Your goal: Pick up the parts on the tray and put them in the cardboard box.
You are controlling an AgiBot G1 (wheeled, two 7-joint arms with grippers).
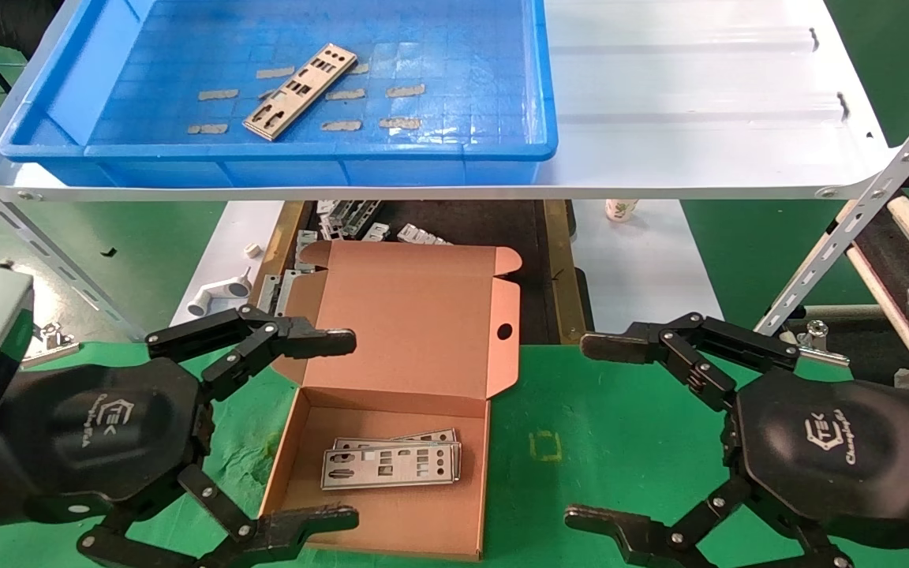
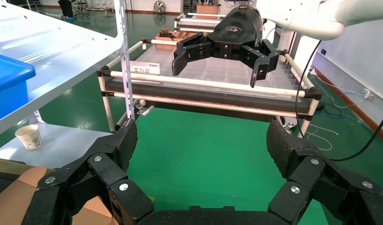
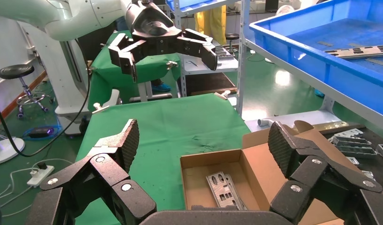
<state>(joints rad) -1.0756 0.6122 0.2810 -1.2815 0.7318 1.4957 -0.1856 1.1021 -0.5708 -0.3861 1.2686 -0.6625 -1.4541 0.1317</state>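
One silver-grey punched plate (image 1: 301, 91) lies aslant on the floor of the blue tray (image 1: 502, 150) on the white shelf; it also shows in the right wrist view (image 3: 360, 51). The open cardboard box (image 1: 454, 315) stands on the green table below, with two plates (image 1: 391, 462) stacked in it, also seen in the right wrist view (image 3: 222, 189). My left gripper (image 1: 344, 430) is open and empty, its fingers straddling the box's left side. My right gripper (image 1: 589, 434) is open and empty over the green cloth right of the box.
A white pipe-like fitting (image 1: 218, 296) and loose metal parts (image 1: 344, 221) lie behind the box under the shelf (image 1: 699, 118). A paper cup (image 1: 620, 209) stands at the back. A rack with rails (image 1: 896, 237) stands at right.
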